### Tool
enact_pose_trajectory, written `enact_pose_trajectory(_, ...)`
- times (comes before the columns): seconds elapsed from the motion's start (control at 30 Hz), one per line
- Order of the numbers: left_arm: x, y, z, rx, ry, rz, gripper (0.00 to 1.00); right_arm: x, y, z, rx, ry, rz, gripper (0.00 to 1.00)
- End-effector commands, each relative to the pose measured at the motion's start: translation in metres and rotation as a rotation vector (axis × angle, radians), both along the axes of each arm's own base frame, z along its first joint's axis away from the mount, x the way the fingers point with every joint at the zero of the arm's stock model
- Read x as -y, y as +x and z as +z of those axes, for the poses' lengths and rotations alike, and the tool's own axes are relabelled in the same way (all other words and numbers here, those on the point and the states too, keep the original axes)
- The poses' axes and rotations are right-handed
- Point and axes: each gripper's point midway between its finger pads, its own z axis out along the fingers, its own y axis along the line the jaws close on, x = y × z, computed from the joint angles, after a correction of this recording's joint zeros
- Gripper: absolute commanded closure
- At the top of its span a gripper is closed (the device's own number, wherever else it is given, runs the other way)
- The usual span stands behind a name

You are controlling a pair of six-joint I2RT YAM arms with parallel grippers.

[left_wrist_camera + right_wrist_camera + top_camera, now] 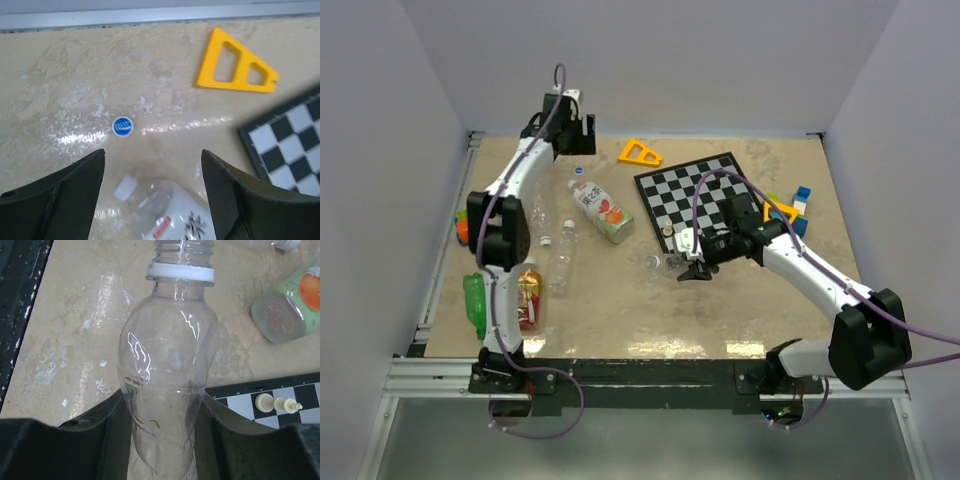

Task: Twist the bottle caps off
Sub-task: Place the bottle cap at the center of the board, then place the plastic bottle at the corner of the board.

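My right gripper point(680, 264) point(162, 402) is shut on the body of a clear bottle point(167, 355) held up in the air near the chessboard. Its neck points away, with a white ring point(180, 273) and bare threads above it; the mouth is cut off by the frame. My left gripper point(581, 141) point(152, 152) is open and empty at the back left. It hovers above a loose blue cap point(122, 126) point(579, 170) and the white cap point(125, 187) of the white-green-orange labelled bottle point(172, 215) point(603, 211).
Two clear bottles point(542, 215) point(563, 255), a red-yellow bottle point(528, 298) and a green bottle point(475, 305) lie at the left. A chessboard point(712, 192) with small pieces point(272, 403), a yellow triangle point(640, 153) and coloured blocks point(792, 205) lie at the back and right.
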Motion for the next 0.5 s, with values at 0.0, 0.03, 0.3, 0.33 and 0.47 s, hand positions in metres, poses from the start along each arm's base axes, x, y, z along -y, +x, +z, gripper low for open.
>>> enact_pose_trajectory(0.0,0.025,-0.058,0.160,0.315,-0.206,-0.114,0.18,-0.015,0.021,0.041,0.001,0.115,-0.117,1.00)
enact_pose_trajectory(0.03,0.029,-0.083,0.155,0.311,-0.237,-0.142,0.17,-0.018,0.023,0.052,-0.030,0.155,-0.163,1.00)
enact_pose_trajectory(0.3,0.099,-0.262,0.200,0.472,-0.673,-0.523,0.07,-0.031,0.017,0.101,-0.295,0.397,-0.240,1.00)
enact_pose_trajectory(0.33,0.109,-0.278,0.197,0.472,-0.708,-0.545,0.06,-0.031,0.017,0.103,-0.312,0.411,-0.235,1.00)
enact_pose_trajectory(0.47,0.136,-0.318,0.202,0.467,-0.839,-0.588,0.04,-0.033,0.014,0.103,-0.357,0.424,-0.220,1.00)
